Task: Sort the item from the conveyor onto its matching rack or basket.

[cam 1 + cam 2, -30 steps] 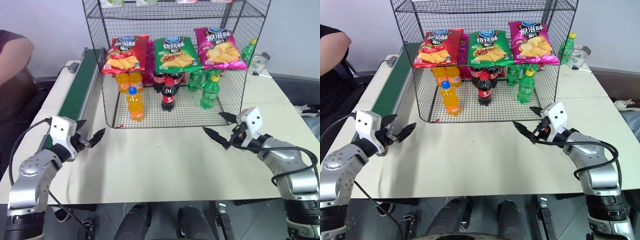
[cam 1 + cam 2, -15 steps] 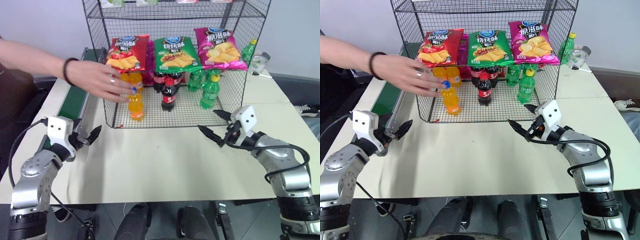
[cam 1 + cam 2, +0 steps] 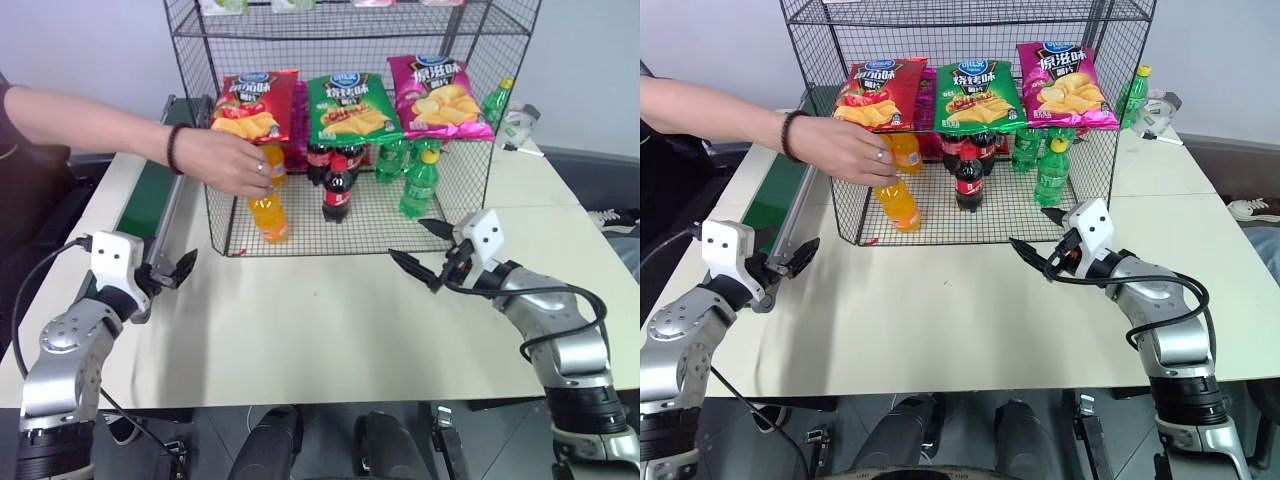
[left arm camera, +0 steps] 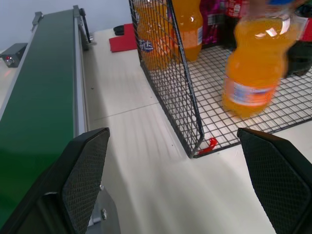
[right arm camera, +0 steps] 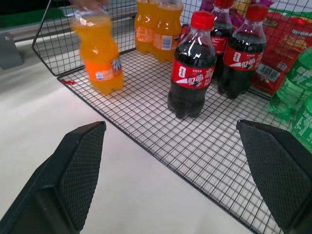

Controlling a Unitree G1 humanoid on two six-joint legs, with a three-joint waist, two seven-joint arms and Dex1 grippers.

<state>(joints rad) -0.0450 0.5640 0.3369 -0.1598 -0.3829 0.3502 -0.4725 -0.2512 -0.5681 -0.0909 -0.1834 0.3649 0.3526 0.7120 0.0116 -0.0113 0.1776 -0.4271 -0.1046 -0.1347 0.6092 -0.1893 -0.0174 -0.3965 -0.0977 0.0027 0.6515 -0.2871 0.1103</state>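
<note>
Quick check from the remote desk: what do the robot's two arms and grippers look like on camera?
Both arms are silver-grey metal with rounded joints and loose black cables. The left gripper and right gripper each have a white boxy wrist block with two small dark dots, and two black pointed fingers with cross-hatched pads.

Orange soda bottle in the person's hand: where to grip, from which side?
Grip the orange bottle on its lower body, near the label. The person's hand covers cap and neck, and it hangs tilted just over the rack floor. Come in level through the open front; mesh walls off its left. The open left gripper is probably nearer.
</note>
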